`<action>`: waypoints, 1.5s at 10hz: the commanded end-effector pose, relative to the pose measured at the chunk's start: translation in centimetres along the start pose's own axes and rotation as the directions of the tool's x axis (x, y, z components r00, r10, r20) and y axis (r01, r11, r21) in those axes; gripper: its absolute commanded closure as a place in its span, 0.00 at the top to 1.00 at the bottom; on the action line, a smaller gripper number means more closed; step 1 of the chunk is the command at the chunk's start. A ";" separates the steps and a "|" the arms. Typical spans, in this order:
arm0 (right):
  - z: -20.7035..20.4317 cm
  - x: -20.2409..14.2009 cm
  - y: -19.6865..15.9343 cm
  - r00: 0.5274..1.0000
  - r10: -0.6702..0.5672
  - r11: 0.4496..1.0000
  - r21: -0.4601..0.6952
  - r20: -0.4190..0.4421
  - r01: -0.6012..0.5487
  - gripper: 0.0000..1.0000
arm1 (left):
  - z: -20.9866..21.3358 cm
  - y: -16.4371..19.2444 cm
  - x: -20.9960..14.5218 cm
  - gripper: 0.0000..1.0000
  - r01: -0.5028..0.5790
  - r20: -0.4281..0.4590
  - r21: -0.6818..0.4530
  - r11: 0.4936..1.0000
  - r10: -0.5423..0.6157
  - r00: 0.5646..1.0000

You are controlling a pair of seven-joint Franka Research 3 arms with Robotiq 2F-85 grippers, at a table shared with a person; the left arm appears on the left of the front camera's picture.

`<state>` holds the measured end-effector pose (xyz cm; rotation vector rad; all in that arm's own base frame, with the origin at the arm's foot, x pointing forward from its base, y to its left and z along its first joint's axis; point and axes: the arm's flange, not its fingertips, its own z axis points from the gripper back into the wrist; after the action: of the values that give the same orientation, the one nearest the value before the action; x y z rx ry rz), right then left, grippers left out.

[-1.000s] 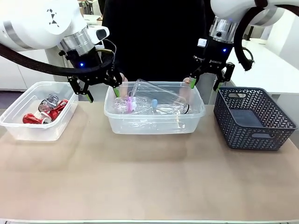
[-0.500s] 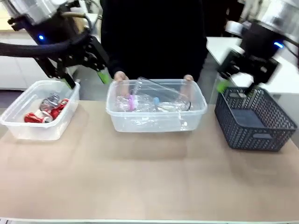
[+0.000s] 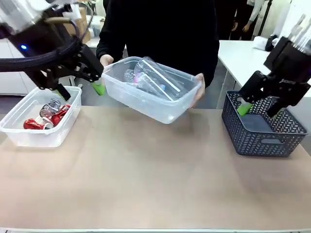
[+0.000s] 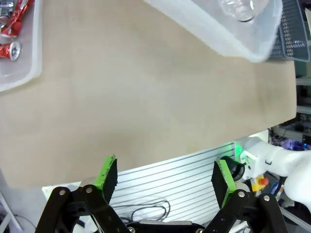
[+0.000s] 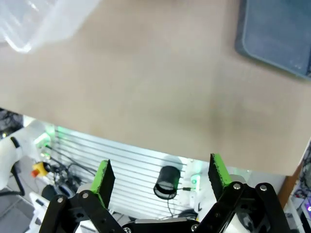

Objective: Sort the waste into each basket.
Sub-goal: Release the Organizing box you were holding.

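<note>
Bottles tub: clear basket (image 3: 160, 104) of plastic bottles (image 3: 146, 80), lifted off the table and tilted, a person's hand (image 3: 198, 92) on one end and another hand (image 3: 105, 60) at the other; it hangs just to the right of the left gripper (image 3: 77, 85) and well to the left of the right gripper (image 3: 260, 99).
Cans tub: second clear basket (image 3: 22, 131) on the table right below the left gripper, holding crushed red and silver cans (image 3: 48, 114).
Left gripper: fingers spread wide, nothing between the pads (image 4: 108, 173).
Right gripper: likewise spread and empty, hovering over the dark mesh basket (image 3: 272, 141).
Handling, bottles: probably very light, thin-walled and slick; they would likely dent under a squeeze, so the neck or cap end looks the firmest hold.
Handling, cans: light but stiffer; crumpled sides should give the pads some bite across the body.
Handling, tubs: rigid thick rim, best taken at the rim.
</note>
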<state>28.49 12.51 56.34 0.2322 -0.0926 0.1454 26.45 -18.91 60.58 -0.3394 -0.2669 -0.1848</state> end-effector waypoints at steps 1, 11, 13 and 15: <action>0.2 -0.6 0.0 0.999 0.019 0.986 0.166 0.041 -0.025 1.00 | 0.1 0.1 -0.7 1.00 0.006 0.003 -0.006 1.000 -0.006 1.000; 8.3 -7.7 -15.0 0.921 -0.385 0.438 0.890 0.054 0.131 1.00 | 6.3 17.5 -5.7 1.00 -0.423 -0.192 -0.748 0.511 0.443 0.876; 8.3 -7.7 -15.0 0.921 -0.385 0.438 0.890 0.054 0.131 1.00 | 6.3 17.5 -5.7 1.00 -0.423 -0.192 -0.748 0.511 0.443 0.876; 8.3 -7.7 -15.0 0.921 -0.385 0.438 0.890 0.054 0.131 1.00 | 6.3 17.5 -5.7 1.00 -0.423 -0.192 -0.748 0.511 0.443 0.876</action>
<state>22.47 -4.75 60.04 1.3099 -0.2068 -0.2027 23.39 -0.27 59.33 -1.2863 -0.0772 0.2537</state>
